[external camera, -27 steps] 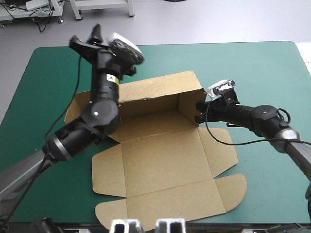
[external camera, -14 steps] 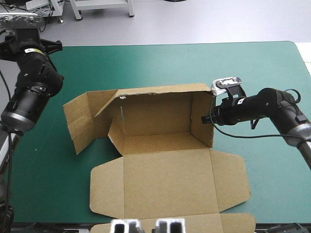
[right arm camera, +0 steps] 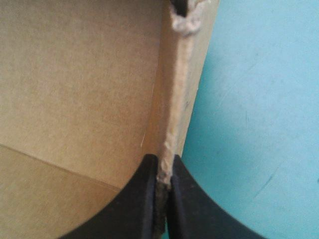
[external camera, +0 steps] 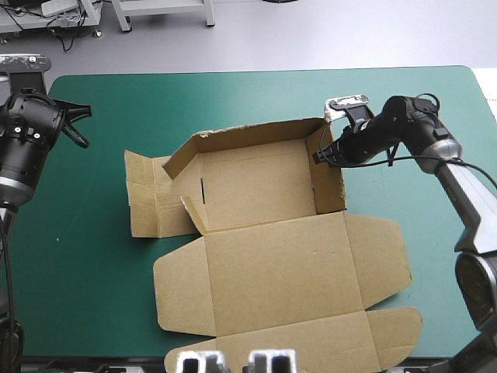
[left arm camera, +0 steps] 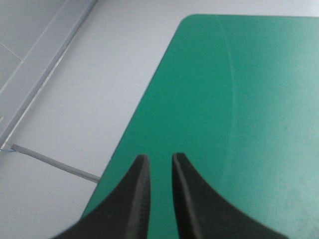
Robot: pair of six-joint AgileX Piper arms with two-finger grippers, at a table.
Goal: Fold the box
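The brown box [external camera: 272,264] lies partly raised in the middle of the teal-green cover. Its rear wall [external camera: 248,134] and right wall [external camera: 330,183] stand up, its left flap [external camera: 151,203] lies flat, and the lid is spread flat toward the table's front. My right gripper [external camera: 318,155] is shut on the top edge of the right wall near the rear corner; in the right wrist view the black fingers [right arm camera: 149,189] pinch the board edge [right arm camera: 174,99], with my right gripper [right arm camera: 162,164] at its rim. My left gripper [external camera: 76,124] hangs raised at the table's far left, apart from the box. In its own view my left gripper [left arm camera: 157,162] holds nothing, only a narrow slit between the fingers.
Bare teal-green cover [external camera: 256,93] runs along the far side and to the right of the box [external camera: 443,256]. The lid's front flap [external camera: 311,342] reaches the table's front edge. Under my left gripper lie the table's rounded corner [left arm camera: 189,20] and the floor beyond.
My left arm has swung off the box to the table's far left. The box's left flap has dropped flat. My right gripper, still on the right wall, has moved toward the far edge, turning the box.
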